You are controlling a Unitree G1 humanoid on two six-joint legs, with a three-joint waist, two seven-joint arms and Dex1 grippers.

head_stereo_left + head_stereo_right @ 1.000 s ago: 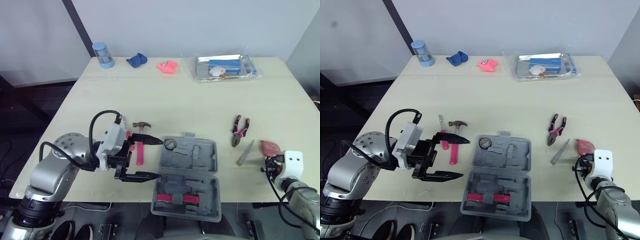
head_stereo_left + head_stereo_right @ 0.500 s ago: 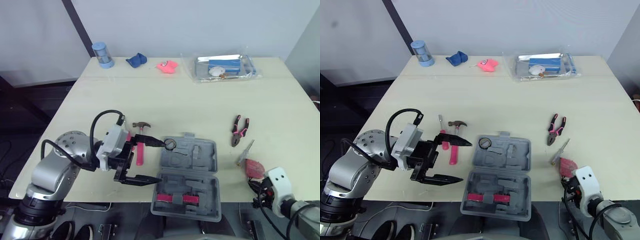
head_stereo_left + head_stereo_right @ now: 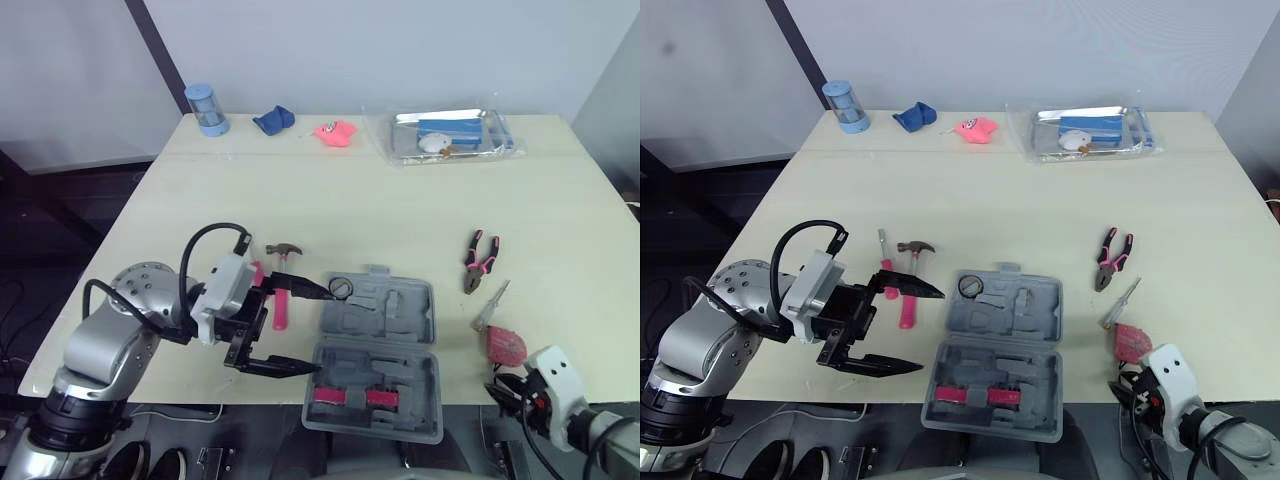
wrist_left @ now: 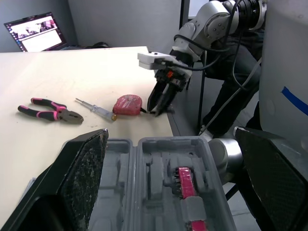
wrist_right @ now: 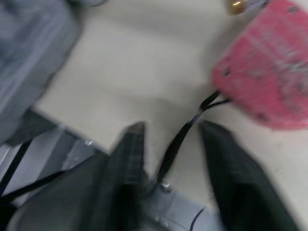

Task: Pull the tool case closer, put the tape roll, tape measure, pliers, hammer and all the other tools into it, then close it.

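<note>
The grey tool case (image 3: 385, 320) lies open near the table's front edge, with pink-handled bits in its front half and a black tape roll (image 3: 341, 288) at its far left corner. My left gripper (image 3: 318, 330) stands open at the case's left side, one finger near the tape roll. A pink-handled hammer (image 3: 281, 290) and a small pink screwdriver (image 3: 883, 262) lie behind that gripper. Right of the case lie the pliers (image 3: 478, 262), a clear screwdriver (image 3: 492, 305) and the red tape measure (image 3: 506, 346). My right gripper (image 4: 161, 103) hangs at the front edge, fingers (image 5: 129, 156) apart around the tape measure's black strap (image 5: 185, 134).
Along the far edge stand a blue cylinder (image 3: 206, 109), a blue object (image 3: 272, 120), a pink toy (image 3: 336, 132) and a clear bag with a tray (image 3: 450, 135). The table's front edge runs under the case's front half.
My right gripper pulled back toward the front edge, dragging the tape measure by its strap, and its fingers have now parted. The left gripper shifted slightly.
</note>
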